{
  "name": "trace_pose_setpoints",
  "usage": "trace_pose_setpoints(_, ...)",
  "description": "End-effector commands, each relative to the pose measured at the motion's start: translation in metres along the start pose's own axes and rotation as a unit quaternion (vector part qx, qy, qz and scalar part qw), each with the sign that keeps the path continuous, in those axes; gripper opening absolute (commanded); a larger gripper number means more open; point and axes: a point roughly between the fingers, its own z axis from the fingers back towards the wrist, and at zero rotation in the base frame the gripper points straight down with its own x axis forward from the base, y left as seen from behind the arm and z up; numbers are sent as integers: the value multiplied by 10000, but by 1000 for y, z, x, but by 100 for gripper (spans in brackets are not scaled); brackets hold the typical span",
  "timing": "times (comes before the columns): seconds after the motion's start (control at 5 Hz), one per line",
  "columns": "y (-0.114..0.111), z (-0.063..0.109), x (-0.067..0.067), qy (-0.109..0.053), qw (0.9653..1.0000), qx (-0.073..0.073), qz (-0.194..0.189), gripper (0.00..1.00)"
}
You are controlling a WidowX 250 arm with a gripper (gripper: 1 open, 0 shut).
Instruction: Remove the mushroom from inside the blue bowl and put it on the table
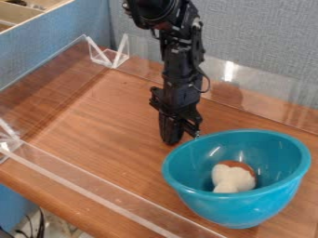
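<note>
The blue bowl point(196, 199) stands on the table point(87, 121) at the right front. The mushroom point(231, 177) lies on its side in the bowl's bottom, cream stem toward me and brown cap behind. My gripper point(176, 138) points straight down at the bowl's far-left rim. Its black fingers are shut together and sit just outside the rim. The mushroom lies well to the right of the fingertips, untouched.
Low clear acrylic walls edge the table, one along the front point(74, 191) and one along the back point(255, 76). A blue-grey partition point(62, 37) rises behind the left side. Bare wood stretches left of the bowl.
</note>
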Motion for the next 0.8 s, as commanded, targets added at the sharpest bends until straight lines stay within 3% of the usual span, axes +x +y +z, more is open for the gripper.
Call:
trace_pose_setpoints(0.0,-9,22,6,-323,9992,130,-172,0)
trace_pose_setpoints(0.6,-9,28,-1,-430,9987,137,-226,0)
